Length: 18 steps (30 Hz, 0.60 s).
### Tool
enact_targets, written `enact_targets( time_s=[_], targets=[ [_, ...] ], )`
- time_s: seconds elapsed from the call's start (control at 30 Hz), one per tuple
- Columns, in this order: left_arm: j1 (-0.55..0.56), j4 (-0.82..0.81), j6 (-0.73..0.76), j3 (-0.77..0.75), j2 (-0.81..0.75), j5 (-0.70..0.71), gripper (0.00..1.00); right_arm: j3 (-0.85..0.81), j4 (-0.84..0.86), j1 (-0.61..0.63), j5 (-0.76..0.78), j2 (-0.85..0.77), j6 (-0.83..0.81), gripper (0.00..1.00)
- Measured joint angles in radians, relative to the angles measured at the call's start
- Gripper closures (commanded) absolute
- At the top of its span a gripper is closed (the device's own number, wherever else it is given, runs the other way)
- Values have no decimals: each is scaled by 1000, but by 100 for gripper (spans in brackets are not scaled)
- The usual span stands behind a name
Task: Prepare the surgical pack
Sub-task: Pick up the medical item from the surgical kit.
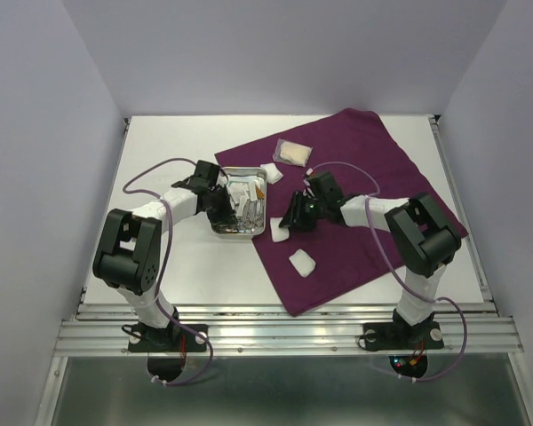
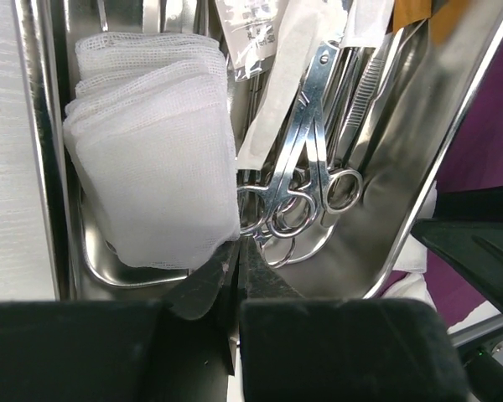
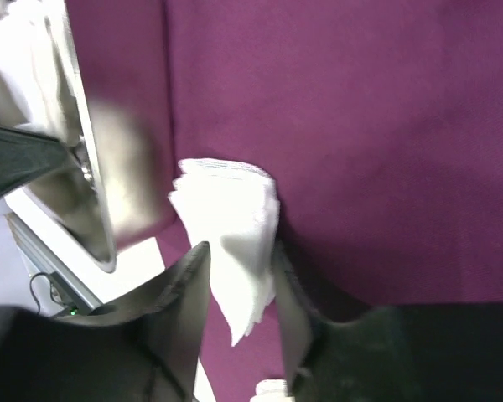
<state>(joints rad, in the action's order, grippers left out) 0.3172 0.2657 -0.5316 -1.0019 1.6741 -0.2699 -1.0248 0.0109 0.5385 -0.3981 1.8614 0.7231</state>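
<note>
The steel tray [image 1: 224, 227] sits at the left edge of the dark-purple cloth [image 1: 373, 177]. It holds a stack of white gauze [image 2: 151, 142], silver scissors and forceps [image 2: 310, 167] and clear packets [image 2: 251, 33]. My left gripper [image 2: 237, 251] is shut inside the tray's near end, its tips at the gauze stack's corner. My right gripper [image 3: 240, 251] is open just right of the tray [image 3: 88, 184], with a folded gauze square [image 3: 226, 209] standing between its fingers over the cloth [image 3: 360, 126]. From above this gripper [image 1: 287, 224] hovers by that gauze [image 1: 277, 233].
A second gauze square [image 1: 302, 262] lies on the cloth nearer the arms. A clear packet [image 1: 293, 151] with pale contents rests on the cloth behind the tray. White tabletop [image 1: 160, 151] lies to the left, enclosed by pale walls.
</note>
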Motion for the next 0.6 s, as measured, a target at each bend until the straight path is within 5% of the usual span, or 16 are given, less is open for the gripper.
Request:
enact_targets(
  time_s=[0.3,0.6],
  targets=[
    [0,50,19,-84,-102,6,89,58,42,4,6,-9,29,93],
    [-8,134,45,-246,-211,63,88,126,50,5,68,-145,51,99]
  ],
)
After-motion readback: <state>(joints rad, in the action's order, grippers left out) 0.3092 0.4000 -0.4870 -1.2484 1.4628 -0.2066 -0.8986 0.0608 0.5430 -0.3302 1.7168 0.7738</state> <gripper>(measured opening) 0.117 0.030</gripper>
